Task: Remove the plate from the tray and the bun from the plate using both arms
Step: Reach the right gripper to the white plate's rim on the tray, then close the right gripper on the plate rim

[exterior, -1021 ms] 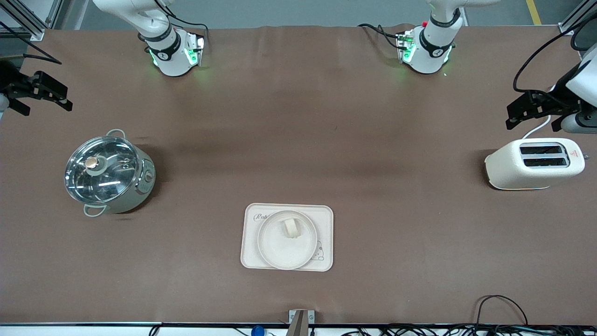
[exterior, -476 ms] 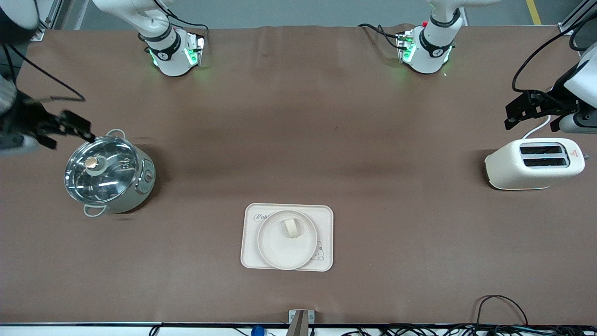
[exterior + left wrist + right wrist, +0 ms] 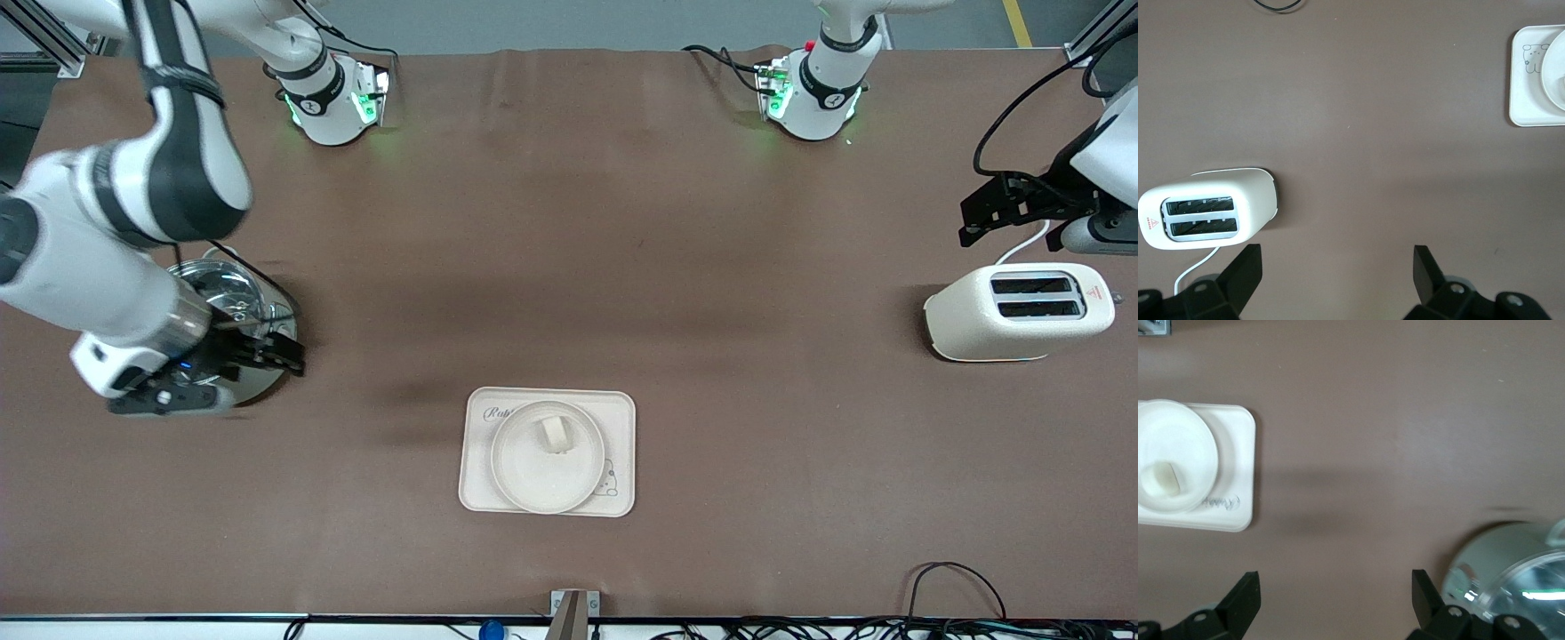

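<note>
The round cream plate [image 3: 533,484] lies on the rectangular cream tray [image 3: 620,418] near the front camera, midway along the table. The small pale bun [image 3: 556,435] sits on the plate. My right gripper [image 3: 283,353] is open and empty, over the steel pot [image 3: 233,298] and apart from the tray. The right wrist view shows the plate [image 3: 1178,433], the bun [image 3: 1163,479] and the tray [image 3: 1235,473] ahead of the open gripper [image 3: 1335,600]. My left gripper [image 3: 973,216] is open and empty, over the table beside the toaster [image 3: 1018,311]; it also shows in the left wrist view [image 3: 1338,273].
The lidded pot [image 3: 1518,580] stands toward the right arm's end, partly hidden by that arm. The white toaster [image 3: 1205,207] stands toward the left arm's end, its cord trailing. A corner of the tray [image 3: 1531,87] shows in the left wrist view. Cables lie at the table's front edge.
My right arm has swung in from the table's edge at its own end to over the pot, toward the tray. My left gripper has barely moved.
</note>
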Controlling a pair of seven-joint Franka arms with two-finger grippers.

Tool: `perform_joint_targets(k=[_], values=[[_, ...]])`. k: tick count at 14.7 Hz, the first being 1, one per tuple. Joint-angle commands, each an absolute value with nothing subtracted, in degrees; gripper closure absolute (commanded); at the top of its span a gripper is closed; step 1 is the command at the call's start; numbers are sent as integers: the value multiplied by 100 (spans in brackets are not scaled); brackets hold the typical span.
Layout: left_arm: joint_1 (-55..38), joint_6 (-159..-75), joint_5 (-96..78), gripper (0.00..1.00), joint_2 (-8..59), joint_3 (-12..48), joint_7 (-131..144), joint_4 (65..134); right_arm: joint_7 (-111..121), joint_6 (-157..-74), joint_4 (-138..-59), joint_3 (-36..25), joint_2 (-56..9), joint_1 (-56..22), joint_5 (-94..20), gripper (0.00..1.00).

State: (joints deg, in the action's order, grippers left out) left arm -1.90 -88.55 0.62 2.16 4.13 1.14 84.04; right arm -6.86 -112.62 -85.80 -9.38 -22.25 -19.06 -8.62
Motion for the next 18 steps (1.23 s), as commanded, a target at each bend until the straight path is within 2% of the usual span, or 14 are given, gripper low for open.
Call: perform_joint_targets(k=[1, 7, 9, 13, 18], values=[[-193, -8851, 0, 0, 237, 413, 97, 8350, -1037, -11652, -8253, -967, -2750, -2118, -1158, 0], [-220, -8851, 62, 0, 255, 413, 149, 8350, -1028, -12768, -8209, -757, -3681, -2549, -1801, 0], [-193, -8851, 53, 0, 255, 413, 149, 8341, -976, -13191, -8104, -511, -4050, -2470, -2003, 7], [-211, -8851, 53, 0, 255, 413, 149, 8341, -976, -13210, -7595, -238, -4692, -2417, -2118, 31], [-202, -8851, 53, 0, 255, 413, 149, 8341, -940, -13227, -7173, 79, -5167, -2241, -2443, 46]])
